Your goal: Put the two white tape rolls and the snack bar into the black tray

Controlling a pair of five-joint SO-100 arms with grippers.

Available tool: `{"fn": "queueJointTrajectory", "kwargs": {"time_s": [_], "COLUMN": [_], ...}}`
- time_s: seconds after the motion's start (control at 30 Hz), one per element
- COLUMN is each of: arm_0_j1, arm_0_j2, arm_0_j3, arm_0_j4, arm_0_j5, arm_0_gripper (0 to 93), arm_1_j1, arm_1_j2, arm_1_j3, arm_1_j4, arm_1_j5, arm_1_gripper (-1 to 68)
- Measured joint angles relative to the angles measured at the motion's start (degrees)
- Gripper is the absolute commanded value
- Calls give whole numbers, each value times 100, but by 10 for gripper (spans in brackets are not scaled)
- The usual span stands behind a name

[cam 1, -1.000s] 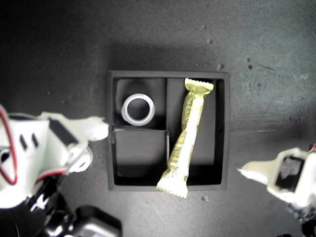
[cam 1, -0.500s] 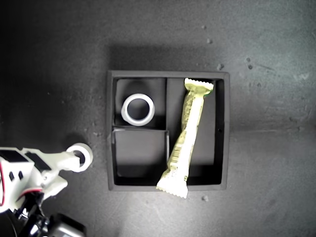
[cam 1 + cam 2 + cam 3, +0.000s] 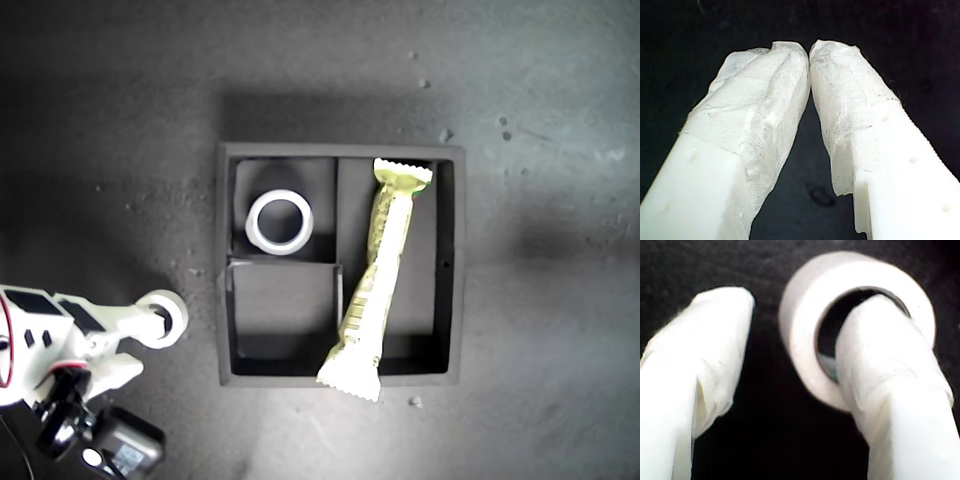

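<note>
my second gripper (image 3: pixel 790 365), fingers wrapped in crinkled white tape, stands spread with one finger (image 3: pixel 885 370) poked through the hole of the smaller glossy tape roll (image 3: pixel 163 317), lower left of the exterior view, outside the matte black tray (image 3: pixel 226 300). the larger roll (image 3: pixel 279 222) lies in the tray's upper-left compartment; the crimped snack bar (image 3: pixel 375 280) slants in the long one, its lower end over the wall. my first gripper (image 3: pixel 809 52) looks pinched together, empty; its background is too dark to read.

The exterior view is looking straight down from above on the dark surface (image 3: pixel 560 120). Both wrist views are looking close along their end effectors' fingers. The second is sharing the smaller tape roll (image 3: pixel 850 305) (image 3: pixel 163 318) with it.
</note>
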Motion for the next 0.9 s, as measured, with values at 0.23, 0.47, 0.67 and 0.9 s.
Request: {"fn": "queueJointTrajectory", "kwargs": {"time_s": [0.23, 0.47, 0.67, 0.9], "arm_0_j1": [-35, -35, -97, -229], "arm_0_j2": [-185, -475, -1099, -1784], "arm_0_j3": [149, 334, 343, 334], "arm_0_j4": [-316, -589, -1011, -1433], "arm_0_j5": [-9, -158, -229, -308], "arm_0_gripper": [113, 107, 39, 0], "arm_1_j1": [-88, -123, -255, -360], "arm_1_j2": [9, 9, 9, 9], "arm_1_j3": [158, 264, 299, 439], "arm_1_j4": [-272, -431, -492, -642], "arm_1_j5": [0, 0, 0, 0], "arm_1_gripper": [-3, -3, -3, -3]}}
